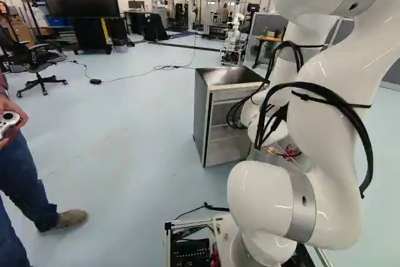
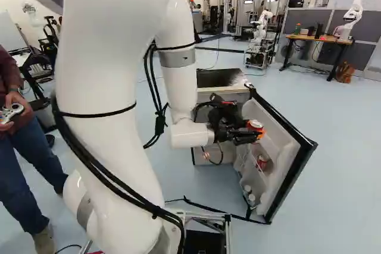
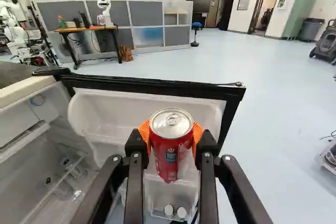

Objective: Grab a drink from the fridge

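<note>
Can [image 3: 170,153] upright nr top edge of door [image 3: 152,85], jaws clamped on its sides; prob. full, heavyish, slick, thin-walled: hold mid-body, gently

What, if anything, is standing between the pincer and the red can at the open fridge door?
Nothing visible. The pincer is closed on the red can, with an orange pad against each side. The white door bin shows behind the can in the wrist view, not between them.
</note>
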Motion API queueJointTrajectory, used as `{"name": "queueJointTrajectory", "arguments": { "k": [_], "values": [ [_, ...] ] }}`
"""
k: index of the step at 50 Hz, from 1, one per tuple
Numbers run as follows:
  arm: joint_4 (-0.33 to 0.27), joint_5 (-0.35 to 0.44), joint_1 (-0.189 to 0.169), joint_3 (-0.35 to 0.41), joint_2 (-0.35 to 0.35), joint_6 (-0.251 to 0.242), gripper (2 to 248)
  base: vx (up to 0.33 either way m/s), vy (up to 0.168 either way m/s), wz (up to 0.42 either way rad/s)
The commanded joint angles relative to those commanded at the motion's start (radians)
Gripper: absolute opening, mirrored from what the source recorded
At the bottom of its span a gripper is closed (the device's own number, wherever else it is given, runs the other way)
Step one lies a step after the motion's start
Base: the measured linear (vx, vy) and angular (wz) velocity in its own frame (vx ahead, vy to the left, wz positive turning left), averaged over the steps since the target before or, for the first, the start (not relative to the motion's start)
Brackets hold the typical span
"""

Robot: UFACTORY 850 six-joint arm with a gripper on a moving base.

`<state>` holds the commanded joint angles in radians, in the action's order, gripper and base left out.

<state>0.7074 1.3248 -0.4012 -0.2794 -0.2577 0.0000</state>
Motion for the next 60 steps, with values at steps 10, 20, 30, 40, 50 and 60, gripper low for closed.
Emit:
{"name": "queueJointTrajectory", "arguments": {
  "k": [10,20,30,40,50,60],
  "values": [
    [0.0,0.0,0.04,0.049,0.071,0.0,96,0.0,0.0,0.0],
    [0.0,0.0,0.082,0.093,0.141,0.0,96,0.0,0.0,0.0],
    [0.0,0.0,0.13,0.117,0.196,0.0,96,0.0,0.0,0.0],
    [0.0,0.0,0.177,0.119,0.231,0.0,96,0.0,0.0,0.0],
    [-0.001,0.0,0.22,0.109,0.255,0.0,96,0.0,0.0,0.0],
    [-0.013,-0.011,0.258,0.088,0.249,0.0,96,0.0,0.0,0.0]
  ]
}}
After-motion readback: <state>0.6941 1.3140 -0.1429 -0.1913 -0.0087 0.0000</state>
